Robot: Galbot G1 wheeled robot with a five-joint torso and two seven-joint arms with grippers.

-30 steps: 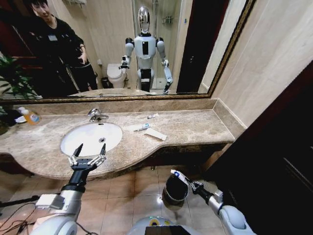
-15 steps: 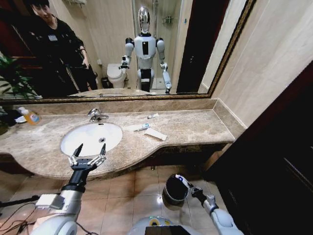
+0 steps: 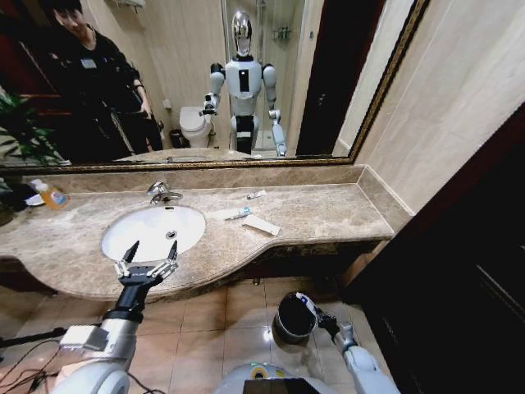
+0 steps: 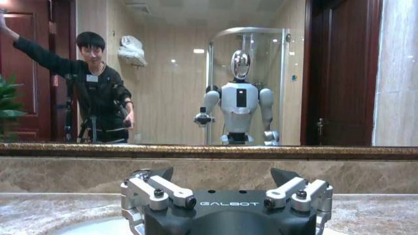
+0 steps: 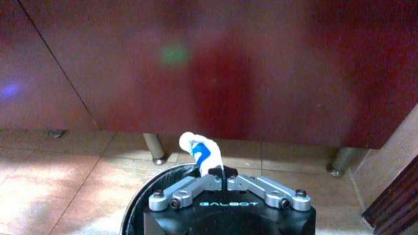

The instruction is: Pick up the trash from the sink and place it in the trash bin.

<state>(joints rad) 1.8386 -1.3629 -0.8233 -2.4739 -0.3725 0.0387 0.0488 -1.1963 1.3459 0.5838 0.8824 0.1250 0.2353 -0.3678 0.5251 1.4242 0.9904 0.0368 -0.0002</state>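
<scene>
My right gripper (image 3: 317, 313) is shut on a small white tube with blue marks (image 3: 305, 301), a piece of trash, at the right rim of the black trash bin (image 3: 289, 322) on the floor. The right wrist view shows the tube (image 5: 201, 152) sticking out of the shut gripper (image 5: 226, 172) above the bin's rim (image 5: 132, 215). More trash lies on the counter right of the sink (image 3: 148, 234): a white tube (image 3: 256, 194), a green-marked tube (image 3: 239, 213) and a flat white packet (image 3: 261, 225). My left gripper (image 3: 151, 255) hovers open at the sink's front rim, also seen in its wrist view (image 4: 222, 174).
A chrome faucet (image 3: 162, 193) stands behind the basin and an orange soap bottle (image 3: 51, 195) sits at the counter's far left. A big mirror backs the marble counter (image 3: 328, 215). Dark wooden cabinet fronts (image 5: 216, 68) rise behind the bin, and a dark door (image 3: 467, 271) stands on the right.
My right forearm has come down and swung left in the view, and the held tube has shifted slightly lower at the bin's rim. The left gripper has not moved.
</scene>
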